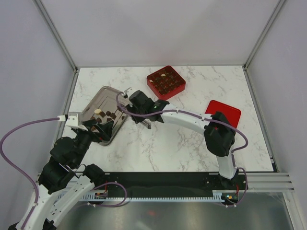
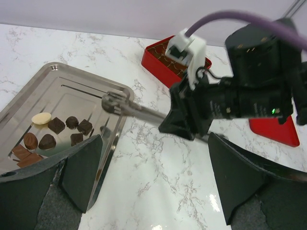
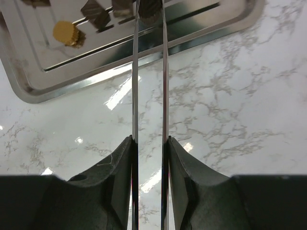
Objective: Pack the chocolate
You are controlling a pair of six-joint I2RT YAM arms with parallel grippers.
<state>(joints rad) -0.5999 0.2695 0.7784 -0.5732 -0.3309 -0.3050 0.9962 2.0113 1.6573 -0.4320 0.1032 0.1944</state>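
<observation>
In the top view, a metal tray (image 1: 100, 97) is found at the left of the table (image 1: 192, 143), with the chocolate (image 1: 109, 115) lying loose in its near half, mostly dark pieces and one pale piece. A red box (image 1: 150, 82) with gridded compartments stands behind and to the right of the tray; dark pieces are seen in several cells, though the count cannot be made out. A flat red lid (image 1: 228, 110) lies well apart at the right. The left claw (image 1: 100, 129) is held over the tray's near edge, jaws spread wide with nothing between them. In the left wrist view, one cream piece and several dark pieces are confirmed in the tray. The tongs (image 2: 132, 109) are seen projecting from the right claw (image 2: 175, 117), their tips above the tray, inside its right rim. In the right wrist view, the right claw's fingers (image 3: 120, 182) are pressed against both blades of the tongs, which are squeezed nearly parallel with a narrow gap. A dark shape is seen between the blade tips at the picture's top edge; whether it is gripped cannot be told.
</observation>
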